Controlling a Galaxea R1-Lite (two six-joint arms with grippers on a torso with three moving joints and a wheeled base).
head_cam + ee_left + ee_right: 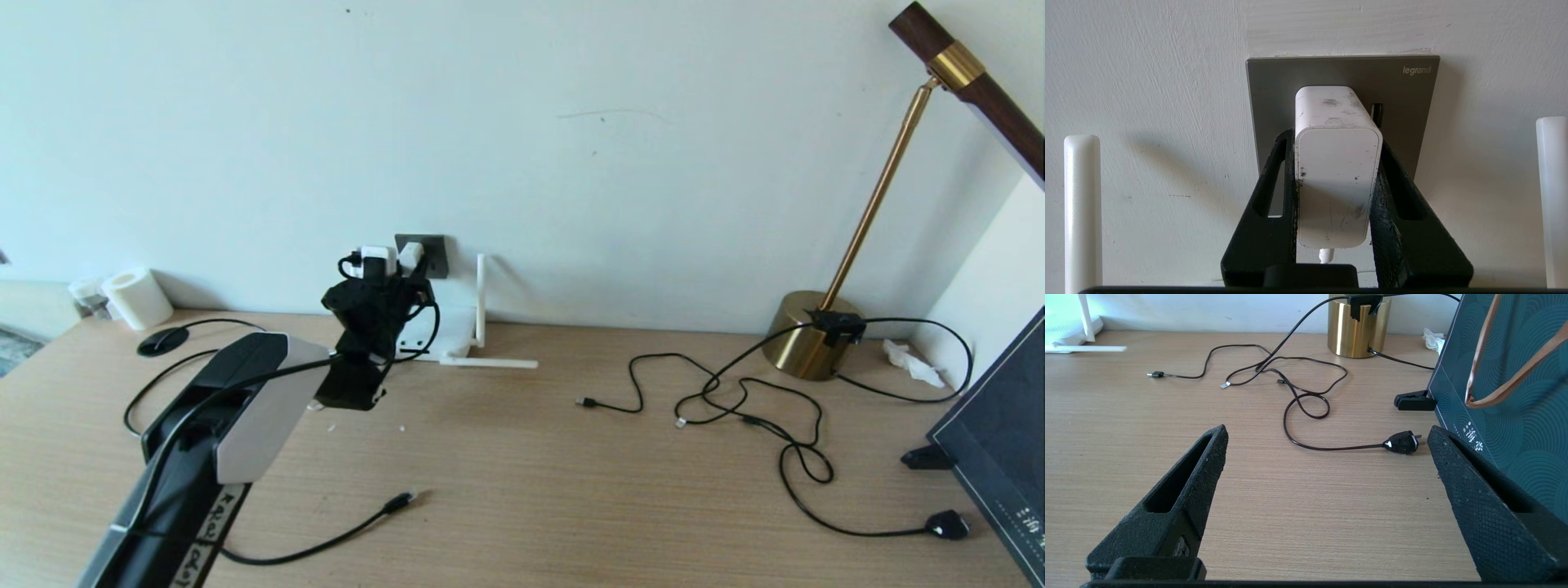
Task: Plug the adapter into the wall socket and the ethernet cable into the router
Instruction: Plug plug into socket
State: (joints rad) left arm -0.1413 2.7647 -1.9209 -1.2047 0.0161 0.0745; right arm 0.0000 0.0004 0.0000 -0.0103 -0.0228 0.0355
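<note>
Wall: left gripper (1336, 163) clamps adapter (1336, 171) against wall socket (1412, 94).

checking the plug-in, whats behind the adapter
The wall socket plate sits directly behind the adapter, held by the left tool. Its prongs and their holes are covered.

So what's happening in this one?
The left gripper is clamped on the white adapter and holds it against the dark grey wall socket, just above the router. Whether the adapter is fully seated cannot be told. The ethernet cable lies loose on the desk, not plugged in. The right gripper hangs open over the desk, holding nothing.
</note>
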